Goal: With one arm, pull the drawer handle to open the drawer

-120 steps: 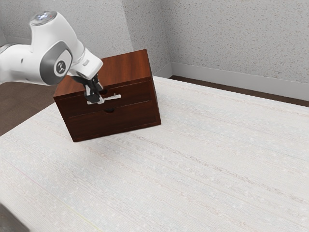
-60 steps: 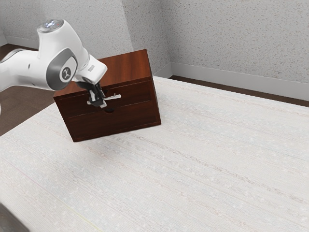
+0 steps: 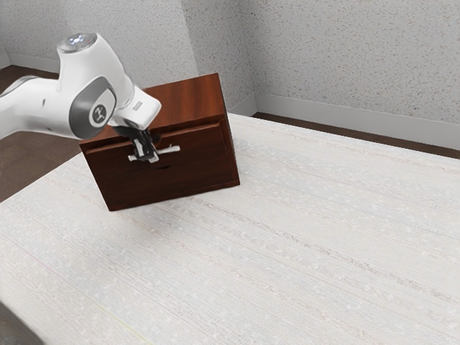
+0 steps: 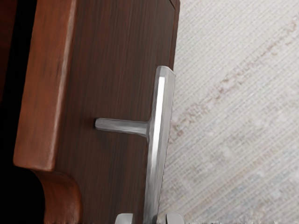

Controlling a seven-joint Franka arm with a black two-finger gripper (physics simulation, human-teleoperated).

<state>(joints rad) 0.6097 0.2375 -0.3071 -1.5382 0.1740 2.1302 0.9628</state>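
Drawer handle (image 3: pixel 157 152), silver T-bar, at exterior view's left on top drawer (image 3: pixel 198 140). White Franka arm (image 3: pixel 65 108) enters from left. Black gripper (image 3: pixel 146 154) clamped on handle bar, fingertips (image 4: pixel 124 218) either side. Drawer front slightly proud of wooden cabinet (image 3: pixel 187 176). Pale table (image 3: pixel 302 251) extends right.

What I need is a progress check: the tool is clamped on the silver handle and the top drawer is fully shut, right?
No. The tool is clamped on the silver handle, but the top drawer is partly out; the exterior view shows its front standing proud of the cabinet.
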